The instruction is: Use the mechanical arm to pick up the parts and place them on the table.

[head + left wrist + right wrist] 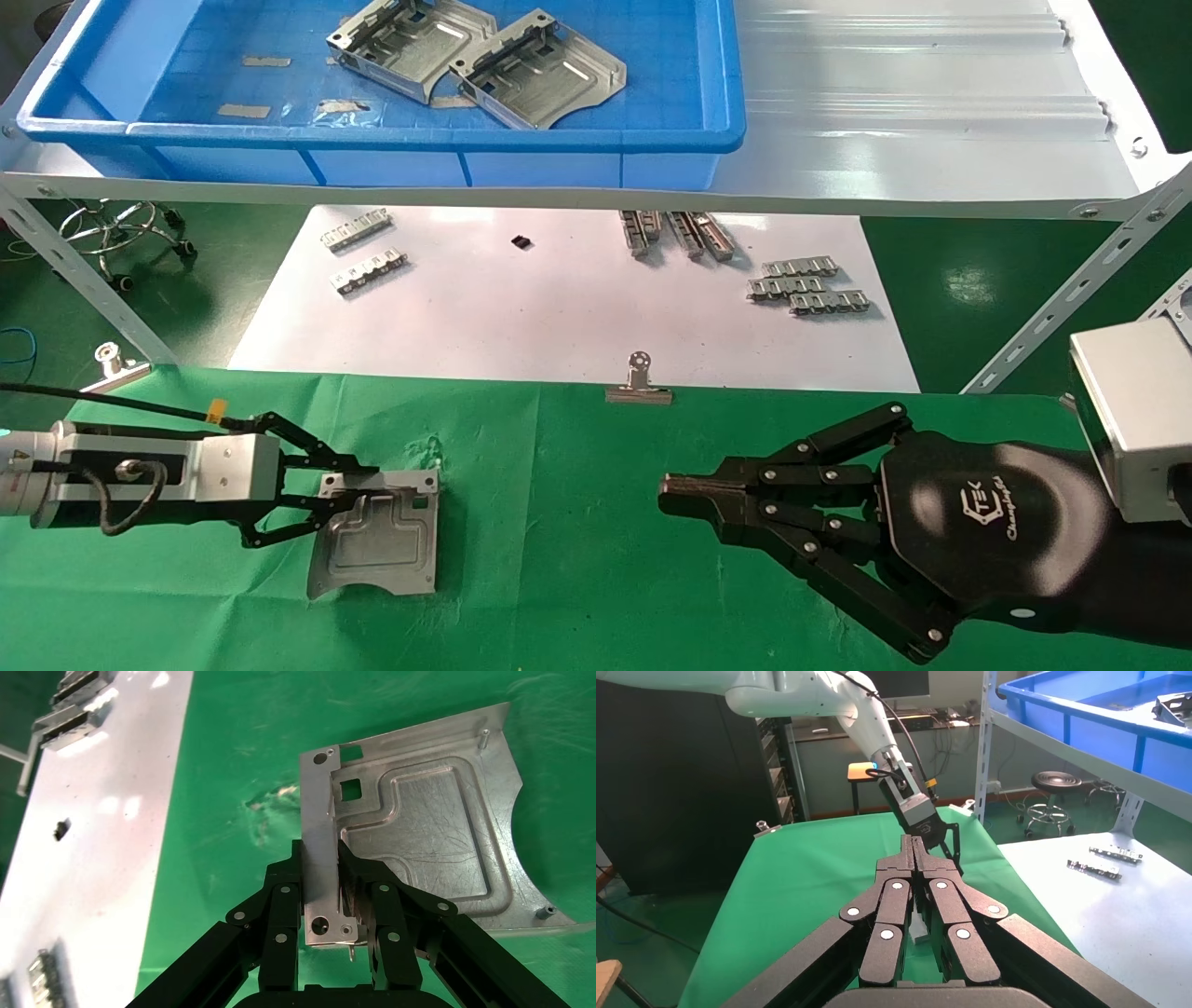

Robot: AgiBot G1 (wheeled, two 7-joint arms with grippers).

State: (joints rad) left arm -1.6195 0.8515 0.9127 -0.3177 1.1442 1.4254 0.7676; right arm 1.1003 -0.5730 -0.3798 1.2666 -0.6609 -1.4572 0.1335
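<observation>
On the green table [577, 522], at its left side, the left tool [321, 497] is clamped on the raised rim of a part [382, 550], which lies flat on the cloth with its curved cutout facing the robot. At the table's right side the right tool [694, 499] hovers with its fingers pressed together, holding nothing. Up on the shelf [931, 121], the blue bin [372, 140] holds two more parts [475, 56], side by side and overlapping at one edge.
</observation>
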